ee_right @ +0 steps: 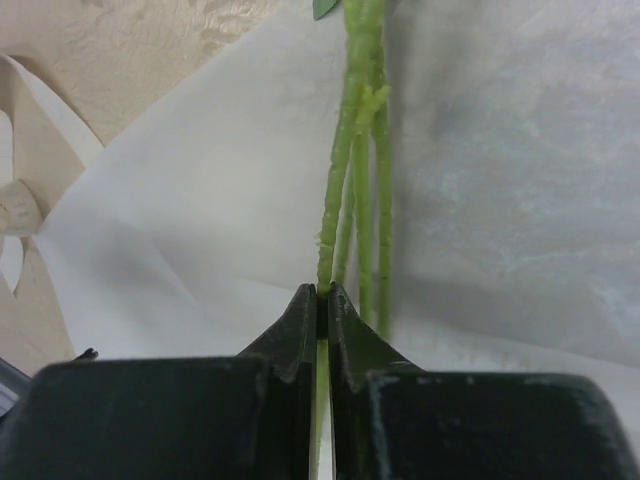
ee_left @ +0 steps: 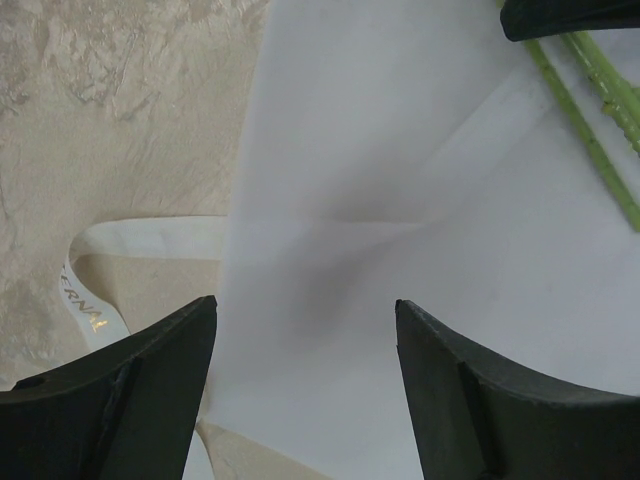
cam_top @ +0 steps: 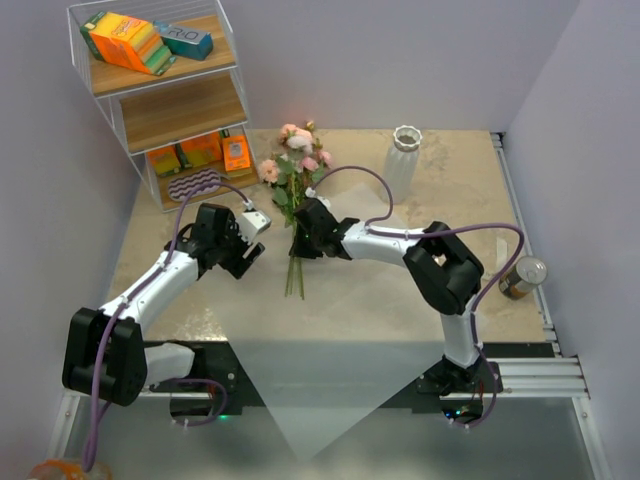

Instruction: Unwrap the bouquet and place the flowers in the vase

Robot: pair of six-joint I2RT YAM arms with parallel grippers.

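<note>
**Right tool pinches a stem: lift the whole bunch, not one stalk**

The right tool (ee_right: 322, 300) is closed on the green stems (ee_right: 358, 150) near the middle of the bench (cam_top: 460, 200). In its wrist view only one stalk clearly sits between the tips, and the others run just beside them. Before lifting, it looks wise to check that the grip gathers all of them. A single pinched stem would likely slide out or leave the rest lying on the paper (ee_left: 400, 150).

The left tool (ee_left: 302, 310) hangs wide open over that paper, gripping nothing, with the loose ribbon (ee_left: 150, 235) beside it. Pressing the sheet down there should stop it rising with the flowers (cam_top: 295, 155).

The vase (cam_top: 403, 158) stands upright near the far edge, well apart to the right.

The right arm folds at a high elbow and its forearm reaches left. The left arm stretches forward from the near left corner, its wrist tipped down.
</note>
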